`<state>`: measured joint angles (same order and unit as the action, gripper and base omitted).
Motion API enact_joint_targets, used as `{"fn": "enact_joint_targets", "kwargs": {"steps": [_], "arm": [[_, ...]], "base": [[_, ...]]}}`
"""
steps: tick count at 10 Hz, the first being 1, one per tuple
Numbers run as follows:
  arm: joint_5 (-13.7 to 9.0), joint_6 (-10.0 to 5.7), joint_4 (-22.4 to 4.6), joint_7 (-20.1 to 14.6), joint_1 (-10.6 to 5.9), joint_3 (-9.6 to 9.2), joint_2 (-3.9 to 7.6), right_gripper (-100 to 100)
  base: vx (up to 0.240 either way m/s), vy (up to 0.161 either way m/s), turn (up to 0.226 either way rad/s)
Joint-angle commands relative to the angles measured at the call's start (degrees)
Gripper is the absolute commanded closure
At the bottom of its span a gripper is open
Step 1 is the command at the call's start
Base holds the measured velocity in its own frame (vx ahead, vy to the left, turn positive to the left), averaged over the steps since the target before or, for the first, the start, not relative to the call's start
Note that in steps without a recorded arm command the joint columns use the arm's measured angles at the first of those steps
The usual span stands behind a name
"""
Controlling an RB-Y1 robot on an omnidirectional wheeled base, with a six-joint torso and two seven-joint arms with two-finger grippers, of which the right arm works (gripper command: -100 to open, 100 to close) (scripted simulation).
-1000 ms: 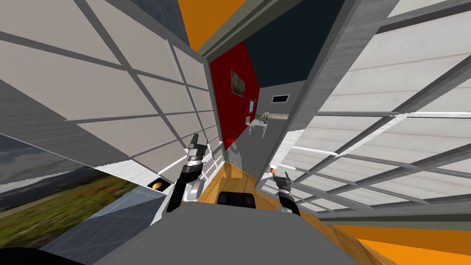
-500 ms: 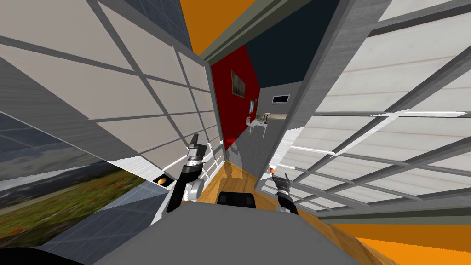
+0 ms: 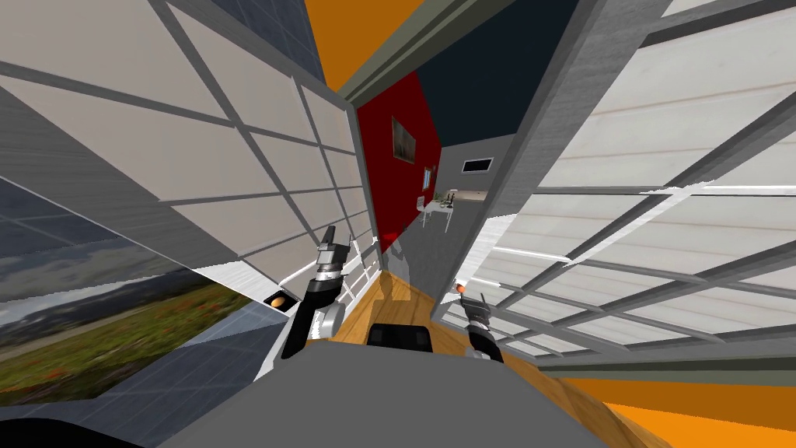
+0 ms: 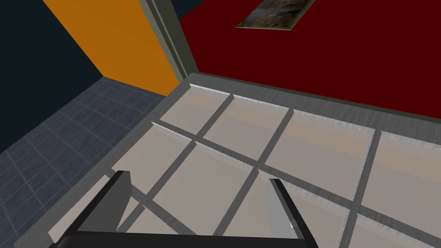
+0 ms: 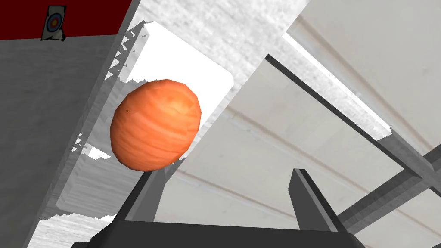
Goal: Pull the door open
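A wooden floor [image 3: 404,299] runs ahead through the gap between two paned door leaves toward a far room. That room has a red wall [image 3: 392,171] on its left, a grey wall [image 3: 426,257] on its right and a small white table [image 3: 435,211] far back. An orange wall [image 3: 350,31] shows above the doorway. The right door [image 3: 622,233], grey-framed with pale panes, fills the right of the scene. Low on its near edge sits a round orange knob [image 5: 156,124]. The right gripper [image 5: 224,172] is just before that knob, its two fingers spread apart and gripping nothing. One fingertip [image 5: 147,189] reaches the knob's edge and seems to touch it, while the other stands clear in front of a door pane. The knob lies beyond the fingers, not between them. On the left, the left door [image 3: 194,155] slants across, with a second orange knob [image 3: 277,300] low on it. The left gripper [image 4: 199,178] is raised near that leaf and points at its panes, fingers wide apart and empty.
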<state>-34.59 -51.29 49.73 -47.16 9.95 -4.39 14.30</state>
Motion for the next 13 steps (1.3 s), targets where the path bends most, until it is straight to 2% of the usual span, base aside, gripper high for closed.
{"fn": "enact_joint_targets", "kwargs": {"steps": [1,3,4,6,7,8,9,10,11,12,13], "arm": [[-1.16,0.02,1.91,-2.86,-0.28,-1.98,-1.27,-100],[-1.16,0.02,1.91,-3.84,-0.28,-1.98,-1.27,-100],[-2.30,0.13,2.38,-6.17,-0.12,-2.48,-1.47,-100],[-2.30,0.13,2.38,-6.22,-0.12,-2.48,-1.47,-100],[-3.39,0.23,2.83,-8.56,0.03,-2.96,-1.66,-100],[-3.39,0.23,2.83,-8.56,0.03,-2.96,-1.66,-100],[-4.45,0.33,3.26,-10.59,0.18,-3.42,-1.85,-100],[-4.45,0.33,3.26,-10.87,0.18,-3.42,-1.85,-100],[-5.43,0.42,3.66,-13.07,0.31,-3.85,-2.02,-100],[-5.43,0.42,2.53,-13.07,0.31,-3.85,-2.02,-100],[-5.43,0.42,2.81,-13.07,0.31,-3.85,-2.02,-100]], "base": [[-0.070,-0.004,0.070],[-0.045,-0.007,0.023],[-0.031,-0.011,0.031],[-0.023,-0.010,0.011],[-0.040,0.002,0.050],[-0.043,-0.005,0.034],[-0.038,-0.008,0.057],[-0.038,-0.007,0.010],[-0.046,-0.010,0.050],[-0.034,0.000,0.037],[-0.019,0.010,-0.006]]}}
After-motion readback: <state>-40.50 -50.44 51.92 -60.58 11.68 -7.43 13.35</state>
